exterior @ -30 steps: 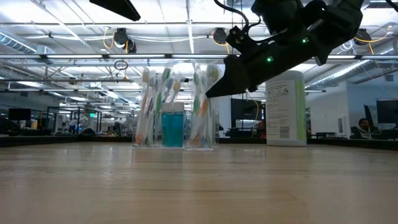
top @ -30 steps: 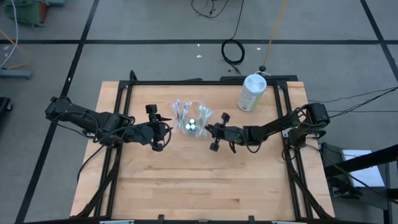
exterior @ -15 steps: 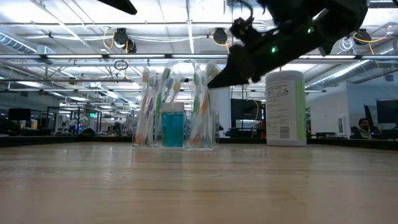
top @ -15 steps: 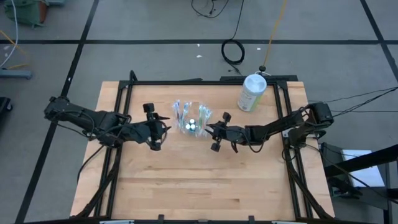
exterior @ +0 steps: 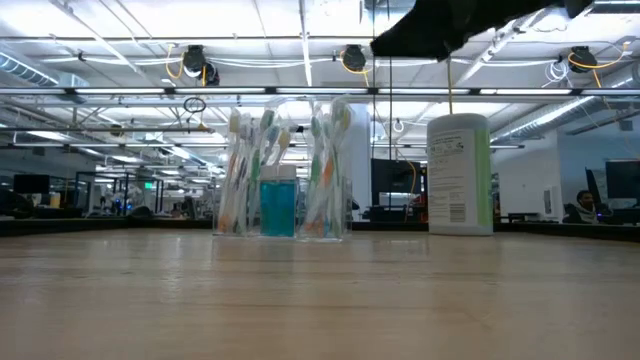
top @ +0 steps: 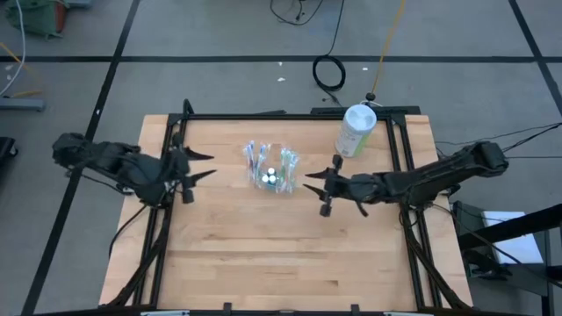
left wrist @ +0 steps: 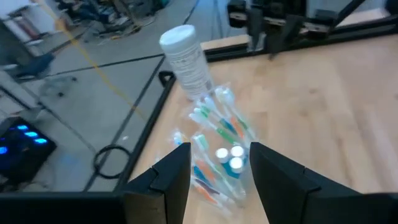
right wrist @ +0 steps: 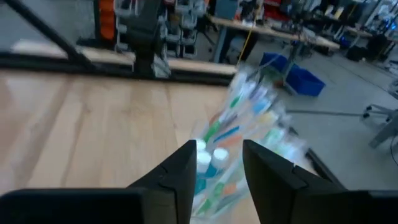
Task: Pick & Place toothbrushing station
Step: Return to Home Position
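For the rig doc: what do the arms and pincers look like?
The left arm and right arm are matte black, slim, jointed, with black cables trailing. The left pincer and right pincer each carry two black, flat, tapering fingers. No markings visible.

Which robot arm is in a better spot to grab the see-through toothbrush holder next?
Probably the right arm. The right end effector, open, sits nearer the holder, pointing at it; the left end effector, also open, is farther off.
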